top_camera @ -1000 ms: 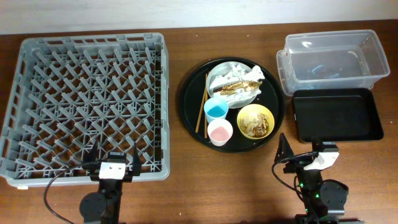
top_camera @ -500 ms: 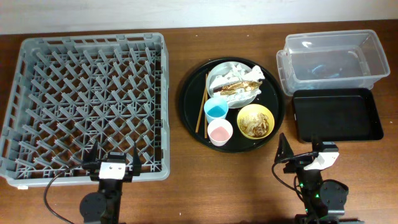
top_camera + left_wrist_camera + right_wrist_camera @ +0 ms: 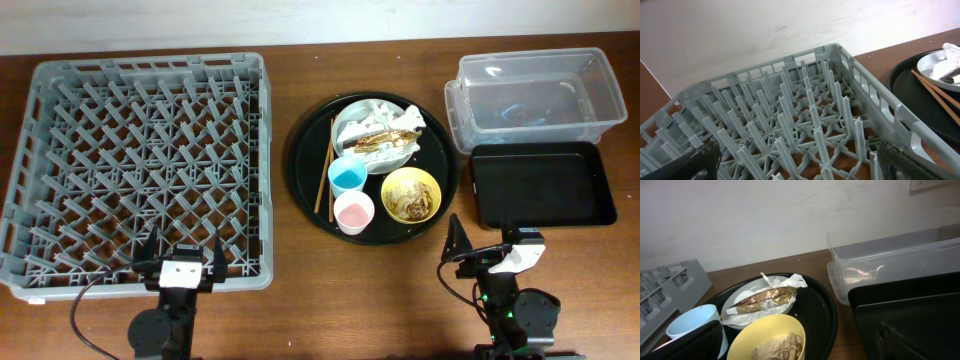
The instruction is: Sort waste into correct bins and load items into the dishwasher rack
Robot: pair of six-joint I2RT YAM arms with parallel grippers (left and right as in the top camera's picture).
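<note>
Grey rack edge near round tray, table gap between; left jaws, right jaws wide apart, empty.

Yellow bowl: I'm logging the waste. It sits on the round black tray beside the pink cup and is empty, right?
Not empty: the yellow bowl holds tan-brown food scraps, plain in the right wrist view. It does sit on the round black tray beside the pink cup.

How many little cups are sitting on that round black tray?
2. The blue cup sits near the tray's middle, beside the chopsticks. The pink cup is right next to it, just below in the overhead view. No others show.
</note>
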